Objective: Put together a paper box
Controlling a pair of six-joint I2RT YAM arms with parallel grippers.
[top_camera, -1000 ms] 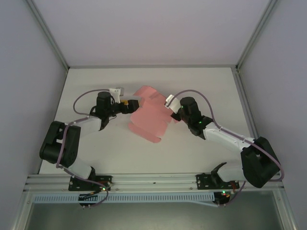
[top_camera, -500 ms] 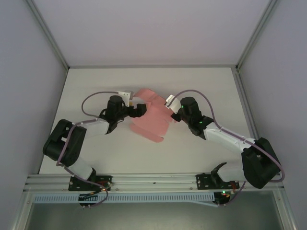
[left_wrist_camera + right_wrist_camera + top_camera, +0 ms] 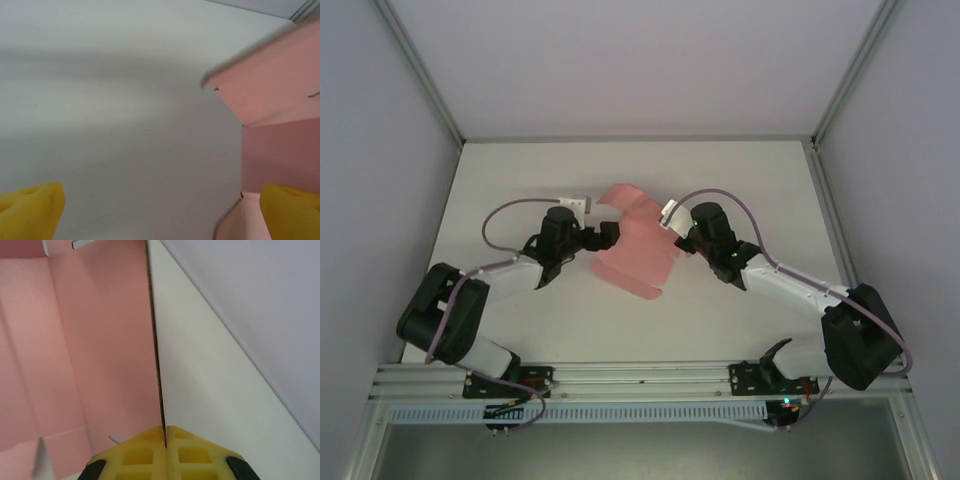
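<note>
right claw [image 3: 164,437] clamps paper box [image 3: 635,255], seemingly half-folded

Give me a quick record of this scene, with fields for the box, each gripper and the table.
paper box: pink card, partly folded, lying on the table between the arms
left gripper: open, at the box's left edge, gripping nothing
right gripper: shut on the box's right edge, card pinched between the pads
table: white
</note>
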